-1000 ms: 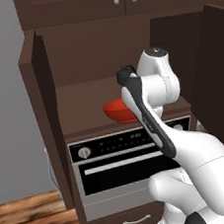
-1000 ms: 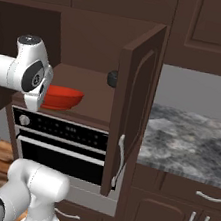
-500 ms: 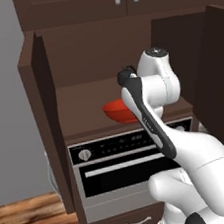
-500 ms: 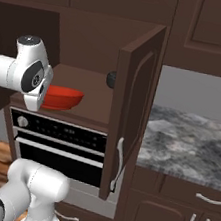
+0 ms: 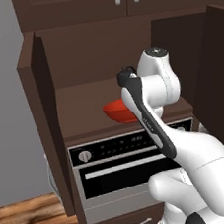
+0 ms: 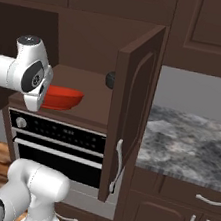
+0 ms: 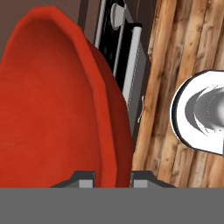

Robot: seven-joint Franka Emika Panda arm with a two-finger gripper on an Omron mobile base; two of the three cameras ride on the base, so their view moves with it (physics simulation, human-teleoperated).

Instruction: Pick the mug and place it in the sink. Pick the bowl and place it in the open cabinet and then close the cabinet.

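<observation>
Bowl placement is the step in hand. The wide, shallow, bright red bowl [image 5: 118, 111] sits low over the shelf of the open dark brown wooden cabinet [image 5: 79, 73] above the built-in oven [image 5: 116, 168], near the shelf's front edge; whether its base already rests on the wood cannot be made out. In the hand view the plain, glossy red rim [image 7: 94, 109] runs down between the two small dark fingertips [image 7: 85, 178] of the end effector [image 7: 113, 180], one on each side of the wall, so the end effector looks clenched on the bowl at its rim.

The next move, as I judge it, calls for settling the bowl flat on the shelf, letting go, and drawing the hand out clear of the rim without dragging it toward the edge. Then both arched-panel doors need swinging shut: the left door [image 5: 41, 122] stands wide open, and the right door [image 6: 130, 110], with its silver bar handle [image 6: 117, 164], juts out toward the base beside the mottled grey stone counter [image 6: 188, 145].

The bowl is smooth, round and unmarked.
</observation>
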